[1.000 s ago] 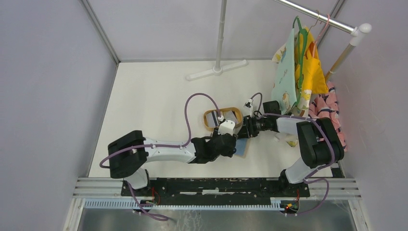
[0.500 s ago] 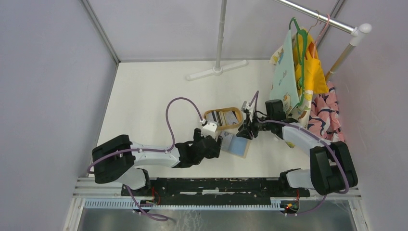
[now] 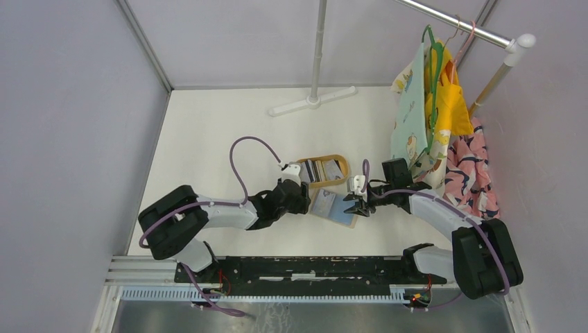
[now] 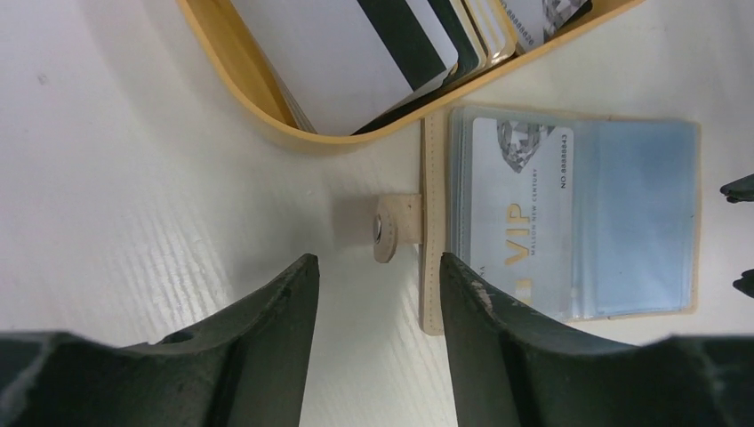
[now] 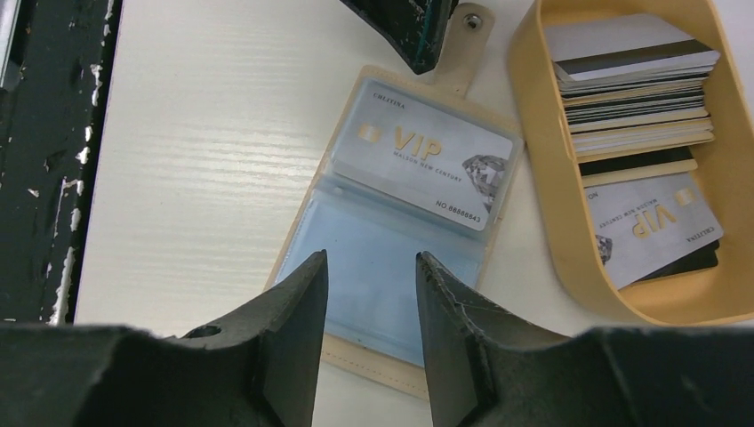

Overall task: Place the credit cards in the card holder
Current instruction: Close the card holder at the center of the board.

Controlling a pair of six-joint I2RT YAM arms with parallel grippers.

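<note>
The left tool (image 4: 375, 267) and right tool (image 5: 371, 260) are held open and empty at each end of the tan folding card holder (image 5: 356, 294), laid open on the white worktop (image 5: 196, 133) with one silver card (image 5: 427, 151) inside. Behind it, striped plastic credit cards (image 5: 631, 98) are stacked in an oval wooden tray (image 5: 526, 116).

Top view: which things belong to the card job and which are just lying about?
Job: card holder, open flat, one VIP card sleeved; credit cards stacked in the wooden tray; left pincer and right pincer, both open, at the holder.
Lying about: hanging clothes; metal rail; white stand base.
</note>
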